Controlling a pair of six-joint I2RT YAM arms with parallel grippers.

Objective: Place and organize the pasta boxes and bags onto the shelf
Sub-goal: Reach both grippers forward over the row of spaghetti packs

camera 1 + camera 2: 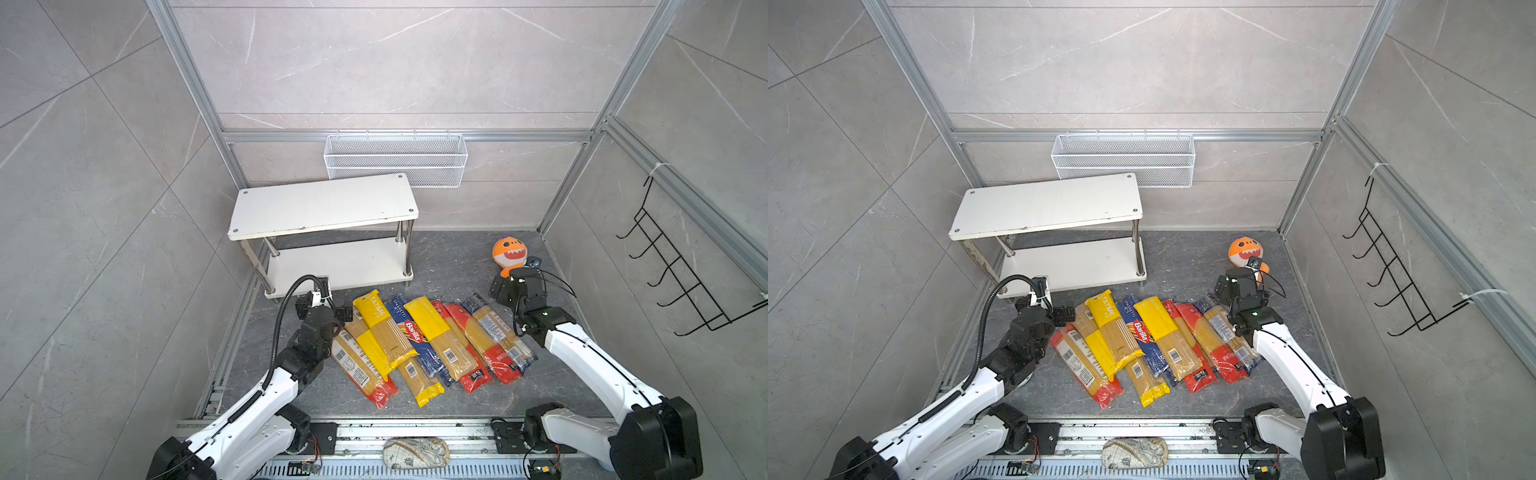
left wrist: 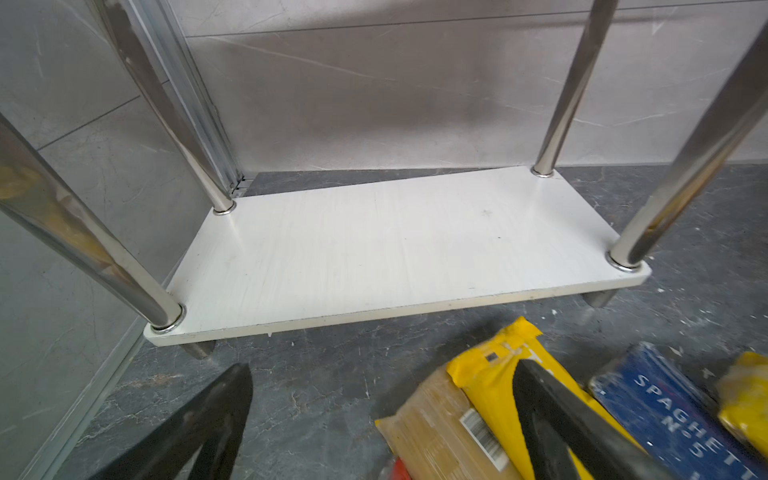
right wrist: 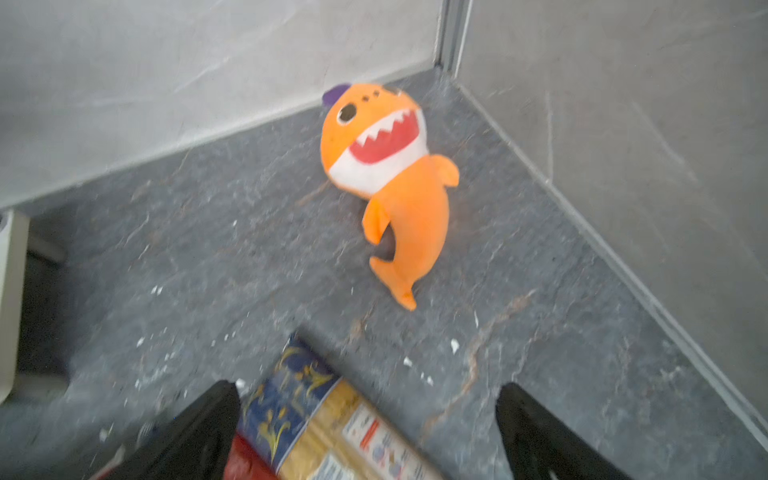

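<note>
Several long pasta packs lie side by side on the dark floor in both top views, among them a yellow pack point(image 1: 380, 328) point(image 1: 1113, 328) and a dark-blue Barilla pack point(image 1: 413, 332) point(image 1: 1142, 332). The white two-tier shelf point(image 1: 324, 205) point(image 1: 1046, 203) stands behind them at the back left, both boards bare. My left gripper point(image 1: 325, 308) point(image 2: 382, 374) hovers open at the row's left end, facing the lower board point(image 2: 395, 249), one finger over the yellow pack point(image 2: 486, 374). My right gripper point(image 1: 517, 286) point(image 3: 368, 392) hangs open over the blue-ended pack point(image 3: 299, 395) at the right end.
An orange plush shark point(image 1: 509, 253) point(image 3: 390, 174) lies in the back right corner just past my right gripper. A white wire basket point(image 1: 395, 160) hangs on the back wall. A black hook rack point(image 1: 673, 266) is on the right wall. A patterned pouch point(image 1: 415, 453) rests on the front rail.
</note>
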